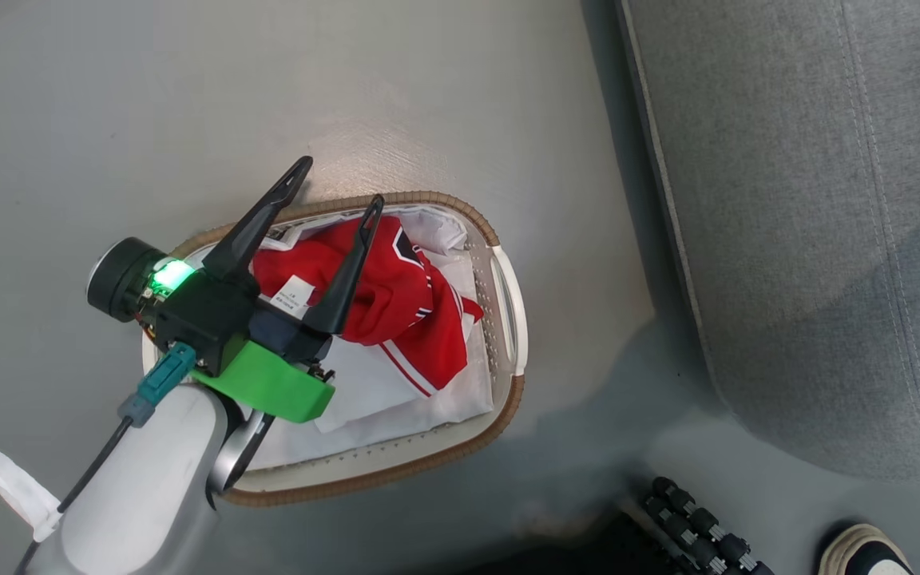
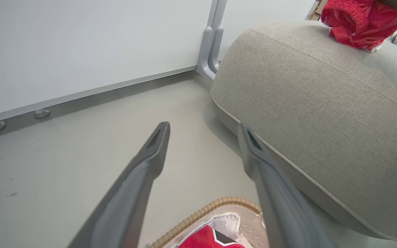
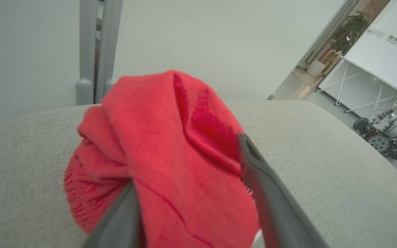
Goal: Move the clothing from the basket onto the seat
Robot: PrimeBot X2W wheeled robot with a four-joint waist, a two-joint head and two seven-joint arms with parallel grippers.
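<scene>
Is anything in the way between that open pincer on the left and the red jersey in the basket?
Nothing visible. The left pincer stands open above the basket, and the jersey lies uncovered on top of the white liner.

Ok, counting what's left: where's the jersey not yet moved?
Head view, left of centre: the red jersey lies in the basket under the left gripper, left of the seat.
</scene>
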